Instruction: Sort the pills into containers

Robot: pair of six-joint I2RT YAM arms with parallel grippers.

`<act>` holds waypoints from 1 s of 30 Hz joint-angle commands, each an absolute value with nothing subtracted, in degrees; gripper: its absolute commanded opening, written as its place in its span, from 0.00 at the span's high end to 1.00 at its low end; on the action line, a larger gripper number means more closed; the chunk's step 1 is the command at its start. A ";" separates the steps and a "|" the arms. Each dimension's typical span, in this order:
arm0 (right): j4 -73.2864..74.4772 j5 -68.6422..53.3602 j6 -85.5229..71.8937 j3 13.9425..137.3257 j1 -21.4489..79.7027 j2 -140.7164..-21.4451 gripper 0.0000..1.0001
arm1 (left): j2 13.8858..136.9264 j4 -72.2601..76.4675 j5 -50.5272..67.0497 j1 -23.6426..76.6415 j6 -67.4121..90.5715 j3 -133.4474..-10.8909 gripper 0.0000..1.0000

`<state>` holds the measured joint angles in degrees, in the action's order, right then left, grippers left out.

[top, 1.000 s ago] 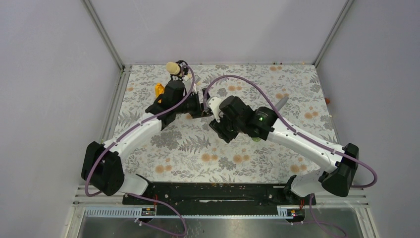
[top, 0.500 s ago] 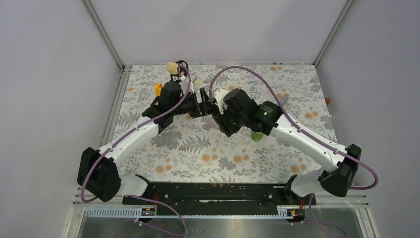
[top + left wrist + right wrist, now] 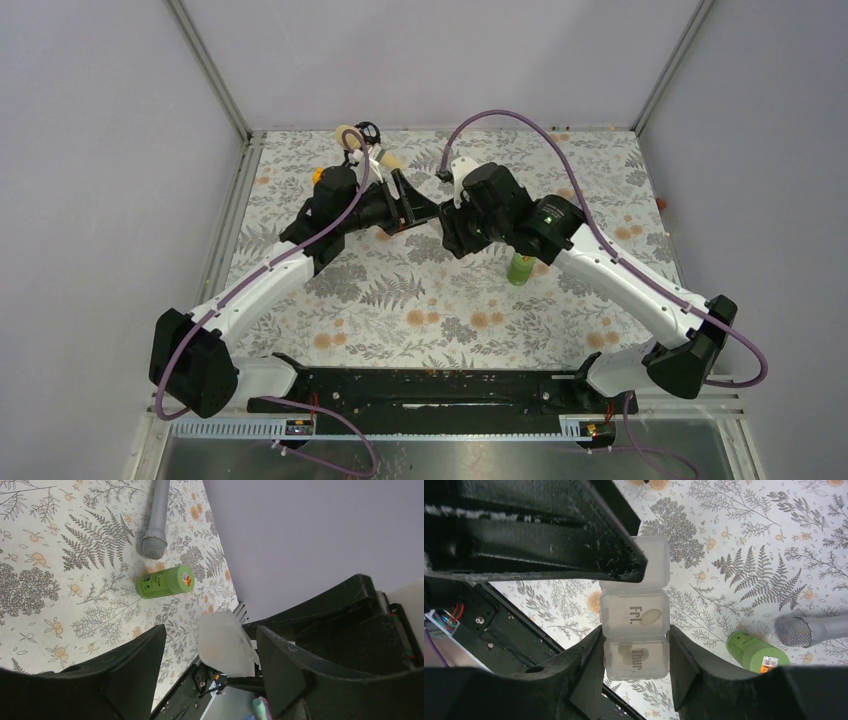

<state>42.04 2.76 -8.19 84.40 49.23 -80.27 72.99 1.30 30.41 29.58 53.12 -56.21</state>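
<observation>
Translucent plastic in mid-air, that was the picture: the pill organiser (image 3: pixel 635 630) hung above the floral surface (image 3: pixel 400 300), day lids reading "Fri." and "Thur.", with a pale pill (image 3: pixel 651 615) showing through the Fri. lid. The danger lay in the handover. Had the left gripper (image 3: pixel 210 650) bitten off-centre on that slippery end, the strip could have twisted out of the other grip or popped a lid, scattering pills across the busy pattern. The 2 wrists were also crowded close enough to knock together. The right gripper (image 3: pixel 635 665) had its jaws about half closed, clamped on both sides of the organiser at the Thur. cell. The left jaws stood part open, straddling the free end, a gap visible on 1 side, nothing gripped. The green bottle (image 3: pixel 165 581) sat well apart below.
</observation>
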 commanded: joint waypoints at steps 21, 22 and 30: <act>39.68 0.17 -15.05 89.69 46.48 -78.64 0.65 | 68.47 11.15 30.71 29.53 66.46 -52.48 0.66; 39.64 0.18 -15.09 89.65 46.45 -78.75 0.65 | 68.59 11.25 30.93 29.53 67.38 -52.43 0.70; 39.67 0.18 -14.96 89.60 46.46 -79.51 0.65 | 69.30 13.71 32.37 29.62 71.07 -51.75 0.82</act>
